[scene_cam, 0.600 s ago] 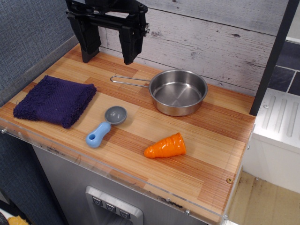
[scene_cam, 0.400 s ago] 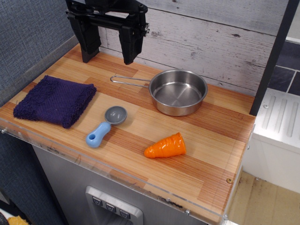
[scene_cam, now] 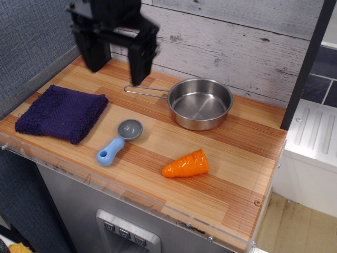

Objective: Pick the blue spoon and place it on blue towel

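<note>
Diagonally, blue spoon [scene_cam: 119, 142] lies bowl up-right, handle toward the front-left.

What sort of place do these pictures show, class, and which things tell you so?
Probably a toy kitchen counter: a wooden worktop carries a steel pan, a blue spoon, a plastic carrot and a blue towel.

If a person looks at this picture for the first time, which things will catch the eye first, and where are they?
The bright orange toy carrot near the front of the wooden counter stands out most, with the shiny steel pan behind it by the wall. At the left lies a dark towel, and the blue spoon rests beside it on the wood. Above the back left corner hangs the black gripper, blurred, its jaws open and empty.
</note>
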Motion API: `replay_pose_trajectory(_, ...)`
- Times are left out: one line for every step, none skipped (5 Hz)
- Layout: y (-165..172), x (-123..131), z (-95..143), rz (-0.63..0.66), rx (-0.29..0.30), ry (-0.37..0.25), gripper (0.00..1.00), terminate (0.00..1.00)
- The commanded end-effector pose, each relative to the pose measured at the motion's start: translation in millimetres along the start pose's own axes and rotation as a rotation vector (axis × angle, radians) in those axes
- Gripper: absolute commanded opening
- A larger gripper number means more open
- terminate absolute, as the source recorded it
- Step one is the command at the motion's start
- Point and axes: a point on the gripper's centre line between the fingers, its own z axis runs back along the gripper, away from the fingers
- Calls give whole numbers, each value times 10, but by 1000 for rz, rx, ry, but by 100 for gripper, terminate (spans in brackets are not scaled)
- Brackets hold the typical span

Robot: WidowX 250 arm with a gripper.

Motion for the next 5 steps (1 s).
replay_pose_trajectory(312, -184, -491, 2, 29, -10, 100, 0)
replay_pose_trajectory(332, -232, -808, 13, 46, 11, 100, 0)
replay_pose_trajectory(248, -193, -985, 18, 43, -14, 100, 0)
replay_pose_trajectory(166, -136, -1099, 8, 47, -21, 100, 0)
replay_pose_trajectory(94, -86, -1197, 13, 47, -25, 100, 0)
